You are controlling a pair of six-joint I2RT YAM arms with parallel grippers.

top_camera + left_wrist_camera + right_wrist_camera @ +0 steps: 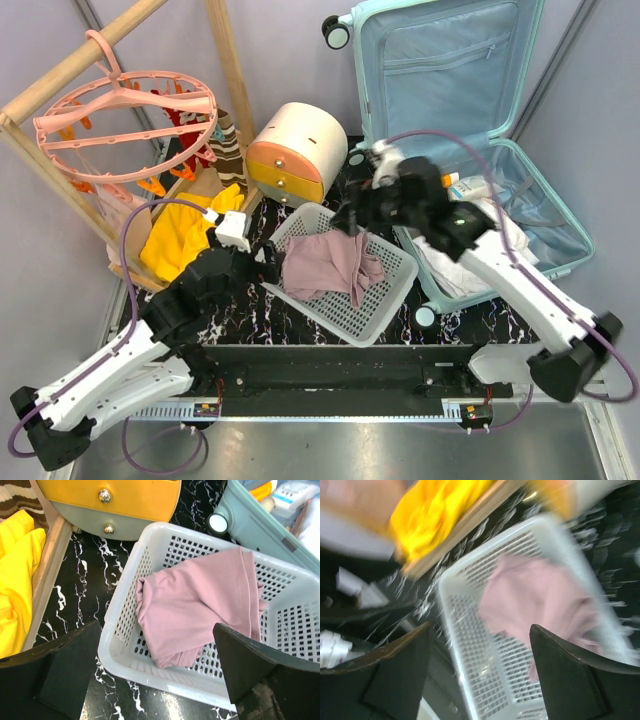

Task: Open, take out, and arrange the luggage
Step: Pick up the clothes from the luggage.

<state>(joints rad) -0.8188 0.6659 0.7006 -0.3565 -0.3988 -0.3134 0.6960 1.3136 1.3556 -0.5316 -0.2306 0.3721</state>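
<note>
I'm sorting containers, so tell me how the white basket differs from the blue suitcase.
The basket is white perforated plastic with no lid; the suitcase is pale blue hard shell with its lid standing open. The basket holds one pink garment; the suitcase holds several items. The suitcase is clearly larger. Both sit on the dark marbled table.

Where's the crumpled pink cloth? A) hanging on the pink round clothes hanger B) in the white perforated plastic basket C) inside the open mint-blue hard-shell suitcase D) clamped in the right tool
B: the crumpled pink cloth lies inside the white perforated plastic basket.
</note>
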